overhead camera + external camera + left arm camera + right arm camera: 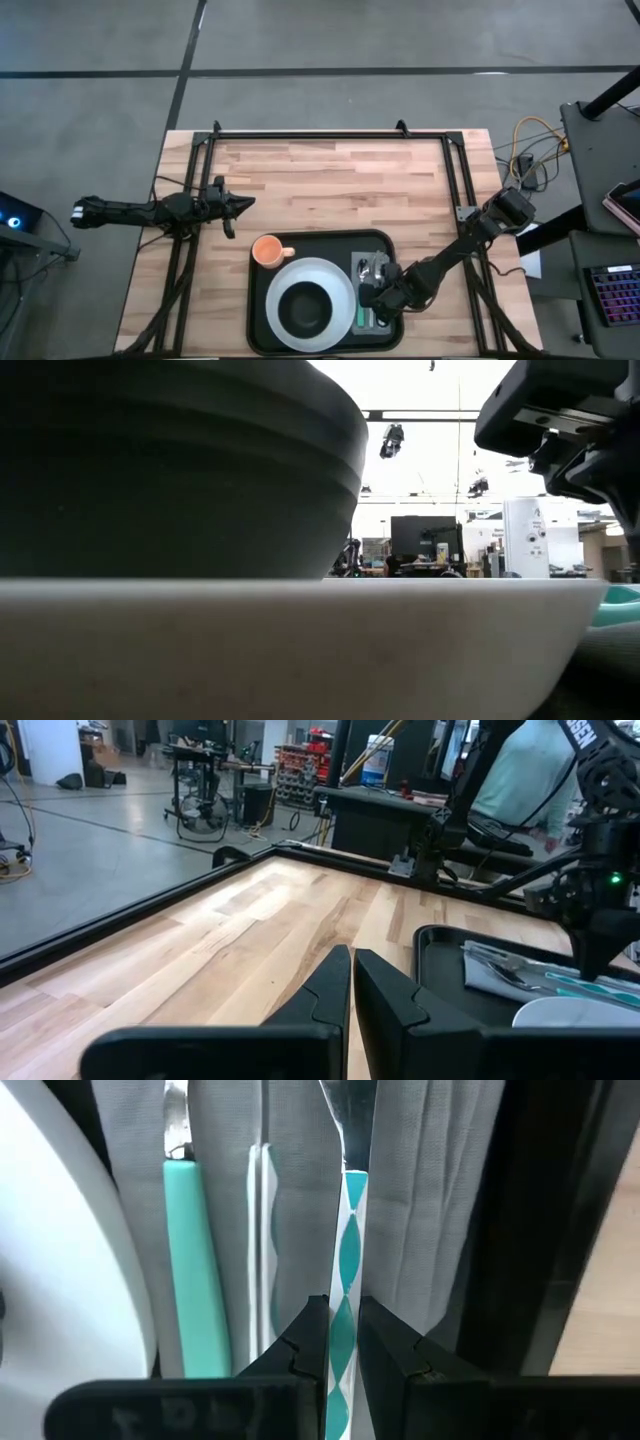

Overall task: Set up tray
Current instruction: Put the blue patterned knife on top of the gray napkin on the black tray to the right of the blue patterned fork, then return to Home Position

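Observation:
The black tray (262,300) lies at the table's near edge. On it stand a white plate (335,275) with a dark bowl (305,312), an orange cup (267,250) and a grey napkin (400,1200) with teal cutlery. My right gripper (378,292) is low over the napkin at the tray's right side, shut on a utensil with a teal-and-white patterned handle (346,1260). A plain teal-handled utensil (190,1260) lies beside it on the napkin. My left gripper (243,205) hovers shut over bare wood, left of the tray's far edge. My right gripper pinches the patterned handle (344,1330) between its two fingertips (310,1345), coming from above and lying along the handle. The utensil lies flat on the napkin, its metal end (345,1120) pointing away from the fingers.
Bare wood (340,185) fills the table's far half. A black frame rail (330,135) runs along the far edge and down both sides. Close to the low camera, the plate's rim (300,650) and the bowl (180,460) block most of that view.

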{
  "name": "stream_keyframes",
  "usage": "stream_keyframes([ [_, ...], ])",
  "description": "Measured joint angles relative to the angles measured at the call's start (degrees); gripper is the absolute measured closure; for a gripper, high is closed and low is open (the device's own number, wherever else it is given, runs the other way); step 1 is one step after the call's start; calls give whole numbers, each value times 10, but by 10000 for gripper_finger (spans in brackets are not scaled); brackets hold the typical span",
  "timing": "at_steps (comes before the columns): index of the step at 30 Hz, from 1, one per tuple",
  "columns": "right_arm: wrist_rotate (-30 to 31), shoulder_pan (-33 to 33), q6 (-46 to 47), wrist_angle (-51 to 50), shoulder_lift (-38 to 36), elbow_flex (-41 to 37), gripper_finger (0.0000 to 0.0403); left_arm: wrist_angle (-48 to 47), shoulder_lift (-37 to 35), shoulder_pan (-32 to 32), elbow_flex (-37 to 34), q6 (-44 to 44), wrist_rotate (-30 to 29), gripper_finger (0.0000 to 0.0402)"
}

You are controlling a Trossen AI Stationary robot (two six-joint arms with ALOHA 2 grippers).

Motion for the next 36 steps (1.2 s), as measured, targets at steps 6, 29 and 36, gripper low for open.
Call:
stream_keyframes([
  [6,0,0,0,0,1,1,360,0,0,0,0,0,0,402],
  [29,203,-87,-702,-93,-134,69,299,8,0,0,0,0,0,402],
  [36,67,-244,-981,170,-241,-69,389,8,0,0,0,11,0,402],
])
